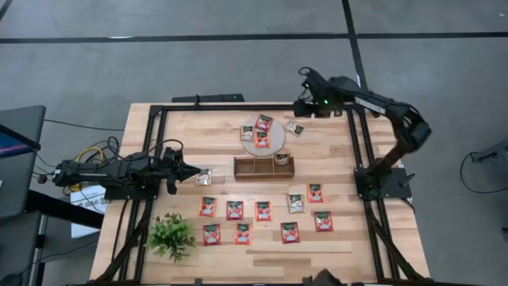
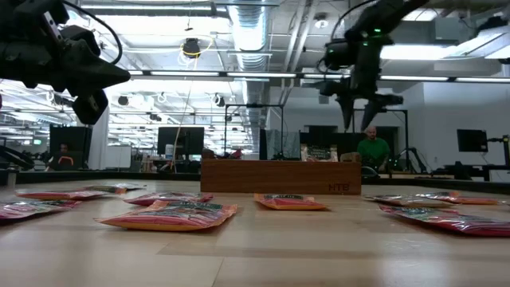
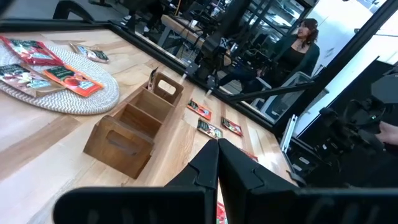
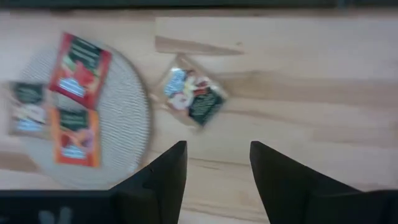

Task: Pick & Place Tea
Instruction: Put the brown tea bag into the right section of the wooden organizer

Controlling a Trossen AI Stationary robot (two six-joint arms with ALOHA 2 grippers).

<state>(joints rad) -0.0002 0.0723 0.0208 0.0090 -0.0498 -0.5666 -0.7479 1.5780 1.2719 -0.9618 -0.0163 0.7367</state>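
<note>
The right tool (image 4: 214,171) hangs with its two dark fingers (image 4: 163,177) apart above the pale wooden worktop (image 4: 311,93). A silvery sachet (image 4: 189,96) lies at its 12 o'clock. At 10 o'clock, three sachets (image 4: 79,67) rest on a round woven mat (image 4: 127,124).

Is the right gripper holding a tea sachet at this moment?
No. In the right wrist view the right gripper is open and empty above the table, with the silvery-grey sachet lying flat beside the round mat.

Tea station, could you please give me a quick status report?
Right gripper open above silvery sachet beside the woven mat. Left gripper shut, empty, near left edge. Red sachets spread on table. Nothing blocking.
</note>
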